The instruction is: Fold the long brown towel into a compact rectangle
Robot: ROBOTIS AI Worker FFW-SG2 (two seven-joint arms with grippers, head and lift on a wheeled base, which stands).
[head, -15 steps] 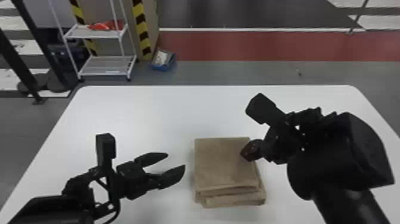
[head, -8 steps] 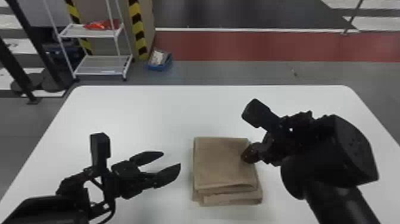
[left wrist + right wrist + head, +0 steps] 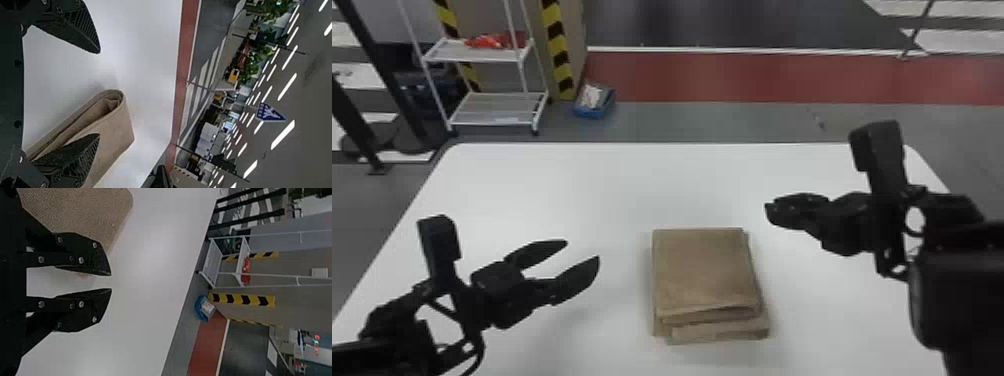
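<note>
Towel: your long brown cloth towel (image 3: pixel 704 270) lies folded into a compact, roughly rectangular stack on the white, round-cornered table (image 3: pixel 582 185); its lower layers jut out at the edge nearest you.
Left jaws: your black, two-fingered left gripper (image 3: pixel 582 250) is to the left of the towel, its fingers spread wide with nothing between them.
Right jaws: your black, two-fingered right gripper (image 3: pixel 768 212) is off the towel's far right corner, not touching it; in its wrist view you see a narrow gap between the tips, and they hold nothing.
Hidden parts: in the left wrist view one finger covers some of the towel and the view's edge cuts it off; in the right wrist view you get just part of it, some behind a finger. You can't count its inner layers.
Counts: one towel, one table, two grippers with two fingers each.
Beyond the towel: on the floor past the table's far side, to the towel's left, you have one white metal rack (image 3: pixel 492 122) with two shelves in sight, and one small blue bin (image 3: pixel 597 112), its pale contents hard to make out.
</note>
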